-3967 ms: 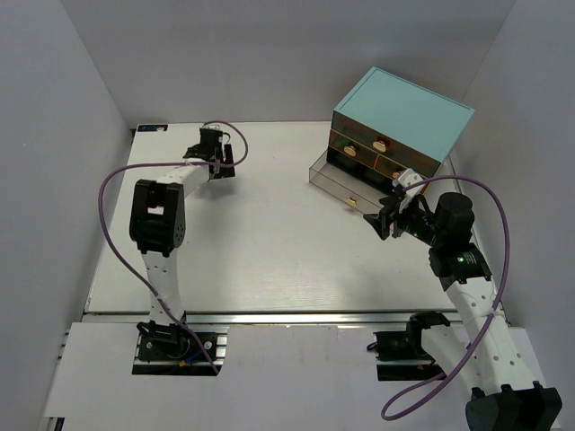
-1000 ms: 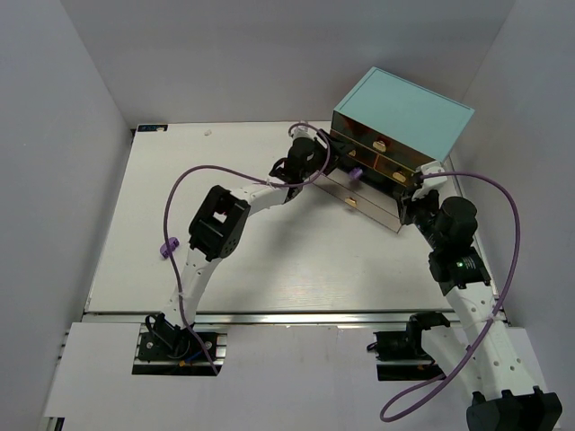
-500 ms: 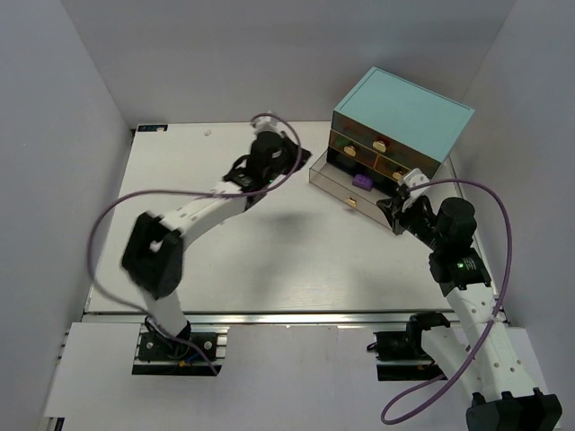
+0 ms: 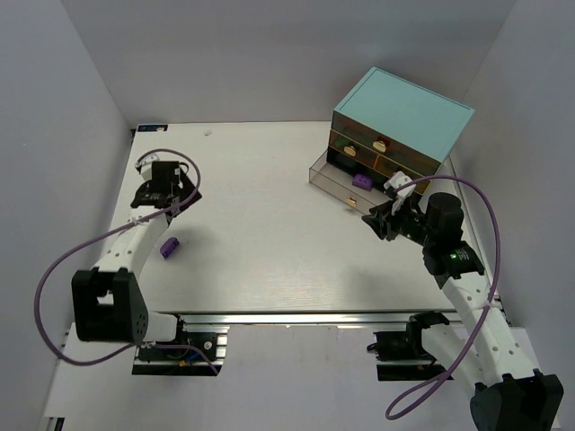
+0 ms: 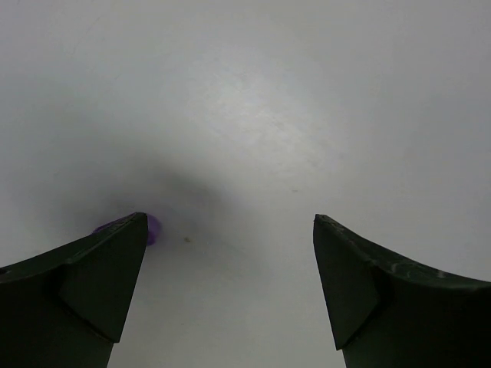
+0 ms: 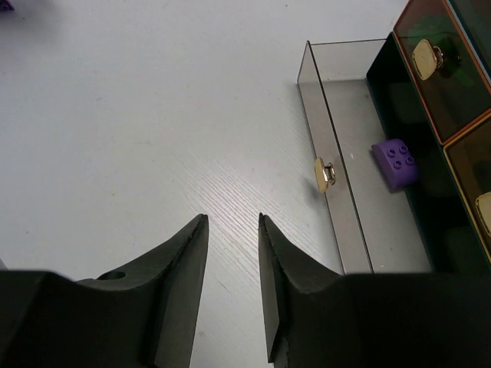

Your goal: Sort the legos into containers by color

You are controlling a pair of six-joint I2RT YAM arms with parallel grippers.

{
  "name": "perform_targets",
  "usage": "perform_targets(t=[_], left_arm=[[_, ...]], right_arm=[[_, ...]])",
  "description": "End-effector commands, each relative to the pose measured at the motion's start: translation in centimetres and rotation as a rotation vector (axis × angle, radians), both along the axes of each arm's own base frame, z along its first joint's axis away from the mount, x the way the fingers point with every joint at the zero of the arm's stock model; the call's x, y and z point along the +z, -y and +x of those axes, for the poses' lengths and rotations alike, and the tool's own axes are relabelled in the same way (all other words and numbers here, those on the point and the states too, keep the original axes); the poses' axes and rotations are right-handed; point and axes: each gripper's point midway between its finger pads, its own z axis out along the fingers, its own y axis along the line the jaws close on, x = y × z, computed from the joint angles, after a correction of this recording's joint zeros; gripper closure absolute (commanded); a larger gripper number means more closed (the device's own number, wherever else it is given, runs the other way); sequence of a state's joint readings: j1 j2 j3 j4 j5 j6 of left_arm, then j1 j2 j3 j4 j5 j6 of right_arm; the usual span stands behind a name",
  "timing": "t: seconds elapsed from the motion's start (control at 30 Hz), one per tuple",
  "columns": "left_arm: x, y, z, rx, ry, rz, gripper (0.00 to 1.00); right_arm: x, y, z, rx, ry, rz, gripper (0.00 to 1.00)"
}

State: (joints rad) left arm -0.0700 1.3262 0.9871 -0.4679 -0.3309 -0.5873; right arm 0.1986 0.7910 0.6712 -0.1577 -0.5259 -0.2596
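My left pincer (image 5: 229, 222): fingers run off the btm edge. The one at pic left covers most of a purple lego (image 5: 152, 228), only a sliver out, can't read shape or studs. Right wrist view: another purple bit (image 6: 4, 4) clipped by top-left corner. Closed drawers (image 6: 449, 92) cut by right edge, incl. one knob (image 6: 484, 213); contents just smoky blur. Open drawer (image 6: 326, 123) near end goes behind my right pincer (image 6: 232, 222). Top view: white speck (image 4: 208, 132), too small to ID.
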Motion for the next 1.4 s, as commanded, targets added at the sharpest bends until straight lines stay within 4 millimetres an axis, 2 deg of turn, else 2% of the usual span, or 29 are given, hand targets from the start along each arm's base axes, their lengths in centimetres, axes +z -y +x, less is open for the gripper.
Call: perform_targets(t=[0.0,0.03,0.1,0.2,0.4,0.5,0.6,0.67,0.77,1.0,1.37], left_arm=[[-3.6,-2.9,-2.9,0.037,-0.206,0.055,0.02],[-4.1,-4.1,-3.4,0.084,-0.229,0.075,0.02],[-4.7,-3.9,-3.5,0.069,-0.234,0.052,0.02],[-4.7,-4.9,-3.5,0.035,-0.247,0.098,0.02],[-4.1,-5.2,-2.8,-0.195,-0.213,0.24,0.02],[-4.5,-5.7,-3.3,-0.289,-0.301,0.301,0.02],[-4.6,-6.6,-3.4,-0.298,-0.352,0.35,0.03],[-5.1,-7.2,-4.4,-0.36,-0.402,0.418,0.04],[-6.3,-7.0,-5.5,-0.415,-0.461,0.423,0.05],[-8.8,-5.9,-6.6,-0.488,-0.551,0.379,0.08],[-10.5,-6.0,-7.2,-0.493,-0.597,0.372,0.1]], right_arm=[[2.3,0.1,0.5,-0.024,0.063,0.017,0.62],[2.4,0.2,0.7,-0.032,0.067,0.016,0.61],[2.5,0.3,0.7,-0.042,0.068,0.017,0.61],[2.8,0.3,0.7,-0.045,0.079,0.018,0.6],[3.3,0.2,0.5,-0.04,0.098,0.029,0.6],[3.5,0.2,0.4,-0.036,0.108,0.029,0.6],[3.8,0.1,0.2,-0.036,0.118,0.031,0.6],[3.8,0.2,0.2,-0.038,0.119,0.032,0.6],[3.9,0.0,0.0,-0.029,0.125,0.034,0.6],[4.3,0.1,-0.1,-0.038,0.145,0.037,0.6],[4.5,0.3,0.0,-0.056,0.159,0.038,0.59]])
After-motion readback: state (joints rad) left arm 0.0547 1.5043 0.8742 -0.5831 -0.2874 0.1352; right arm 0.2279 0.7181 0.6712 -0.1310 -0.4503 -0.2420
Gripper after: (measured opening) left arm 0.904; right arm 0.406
